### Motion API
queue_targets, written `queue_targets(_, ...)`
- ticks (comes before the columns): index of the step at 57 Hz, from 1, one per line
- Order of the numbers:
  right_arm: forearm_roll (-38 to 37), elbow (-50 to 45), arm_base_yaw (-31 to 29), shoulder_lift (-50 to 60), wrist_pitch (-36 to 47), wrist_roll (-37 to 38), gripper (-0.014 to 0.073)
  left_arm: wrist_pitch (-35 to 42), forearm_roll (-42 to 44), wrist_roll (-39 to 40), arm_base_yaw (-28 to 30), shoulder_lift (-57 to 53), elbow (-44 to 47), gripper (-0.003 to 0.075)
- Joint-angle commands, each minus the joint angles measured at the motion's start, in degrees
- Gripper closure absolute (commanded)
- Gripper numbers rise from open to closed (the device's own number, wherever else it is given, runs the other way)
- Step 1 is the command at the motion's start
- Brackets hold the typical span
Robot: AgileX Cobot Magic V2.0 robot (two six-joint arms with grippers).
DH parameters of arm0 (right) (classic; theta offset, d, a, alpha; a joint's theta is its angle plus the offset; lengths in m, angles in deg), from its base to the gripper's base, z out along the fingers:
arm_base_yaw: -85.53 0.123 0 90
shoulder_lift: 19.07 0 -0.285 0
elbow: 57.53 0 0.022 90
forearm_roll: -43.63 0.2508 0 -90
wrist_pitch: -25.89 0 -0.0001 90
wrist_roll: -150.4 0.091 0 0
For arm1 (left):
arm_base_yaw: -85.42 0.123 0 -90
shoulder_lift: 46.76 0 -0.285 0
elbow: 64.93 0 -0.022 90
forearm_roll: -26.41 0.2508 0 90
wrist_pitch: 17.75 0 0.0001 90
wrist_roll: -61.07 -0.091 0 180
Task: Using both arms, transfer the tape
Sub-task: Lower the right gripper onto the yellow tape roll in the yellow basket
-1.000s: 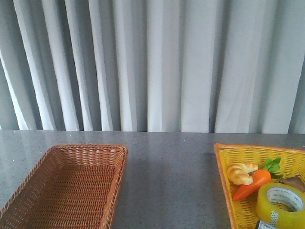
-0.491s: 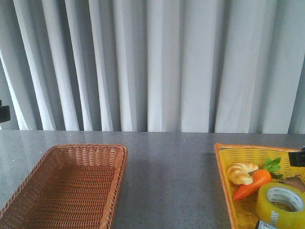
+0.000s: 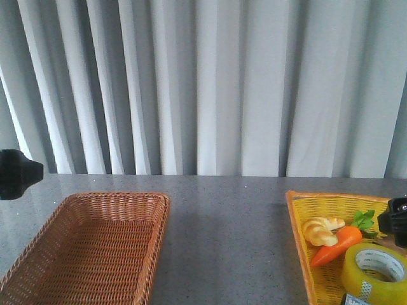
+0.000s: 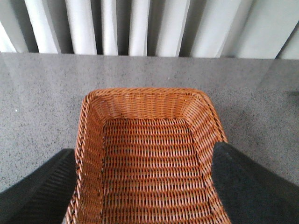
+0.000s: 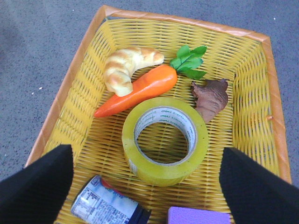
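The tape (image 5: 163, 172), a yellow roll with a white printed core, lies flat in the yellow basket (image 5: 79, 88). It also shows at the front right in the front view (image 3: 375, 273). My right gripper (image 5: 147, 196) hangs open above the basket, its fingers (image 5: 35, 186) wide on either side of the tape and not touching it. My left gripper (image 4: 145, 186) is open and empty above the brown wicker basket (image 4: 88, 140). In the front view the left arm (image 3: 16, 173) shows at the left edge and the right arm (image 3: 395, 221) at the right edge.
The yellow basket also holds a croissant (image 5: 126, 65), a toy carrot (image 5: 140, 88), a brown dried leaf (image 5: 210, 95), a labelled can (image 5: 105, 205) and a purple block (image 5: 198, 216). The brown basket (image 3: 89, 248) has nothing in it. Grey curtains hang behind the grey table.
Both arms have come into the front view, the left from the left edge and the right from the right edge above the yellow basket. The tape has not moved.
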Motion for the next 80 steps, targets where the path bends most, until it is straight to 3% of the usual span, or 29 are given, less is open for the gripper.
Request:
queue_targets(1, -3.69, 2.60, -0.06, -0.56, 3.37, 5.76, 0.0009, 2.05, -0.76, 0.60, -0.31, 0.06, -1.85, 0.0121)
queue_targets(7, -7.38, 5.55, -0.06, -4.03, -0.12, 9.64, 0.0041, 2.01, -0.72, 0.60, -0.31, 0.34, -1.78, 0.0139)
queue_targets(19, -8.95, 14.81, -0.06, -14.41, -10.16, 9.48, 0.0049, 4.43, -0.79, 0.66, -0.31, 0.74, -1.78, 0.0165)
queue_targets(30, -9.54, 17.45, -0.80, -20.56, -13.28, 7.49, 0.0049, 3.06, -0.79, 0.66, -0.31, 0.81, -1.74, 0.0165)
queue_targets(48, -2.51, 17.45, -6.65, -23.01, -10.92, 1.79, 0.0049, 2.39, -0.92, 0.66, -0.31, 1.75, -1.73, 0.0165)
queue_targets(80, -5.73, 18.67, -6.89, -33.13, -10.16, 1.56, 0.0050, 3.20, -2.30, 0.60, -0.31, 2.51, -1.73, 0.0165)
